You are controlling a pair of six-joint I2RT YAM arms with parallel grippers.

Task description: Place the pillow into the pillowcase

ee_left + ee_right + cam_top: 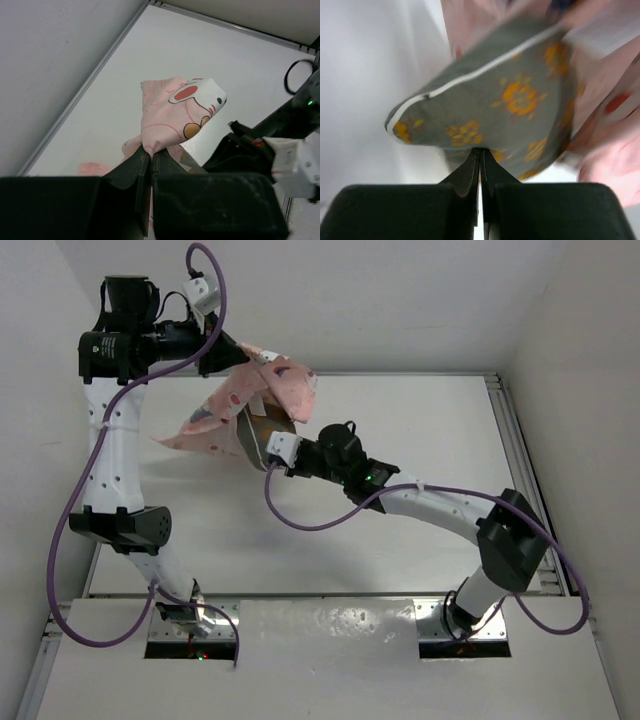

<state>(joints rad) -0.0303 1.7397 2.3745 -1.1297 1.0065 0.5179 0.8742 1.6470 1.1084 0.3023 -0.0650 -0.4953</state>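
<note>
The pink printed pillowcase (pixel 250 400) hangs lifted above the table at the back left. My left gripper (pixel 232 352) is shut on its upper edge; in the left wrist view the cloth (pixel 175 115) bunches out from between the closed fingers (pixel 151 152). The grey-olive pillow (pixel 262 435) with orange flowers and pale trim sticks partly into the pillowcase from below. My right gripper (pixel 276 448) is shut on its near edge; in the right wrist view the pillow (pixel 490 105) fills the frame above the closed gripper (pixel 480 152), with pink cloth (pixel 615 125) around its far end.
The white table (pixel 420 440) is bounded by a metal rail (pixel 520 460) on the right and white walls at the back and left. The right arm (pixel 430 502) stretches across the table's middle. Purple cables loop beside both arms.
</note>
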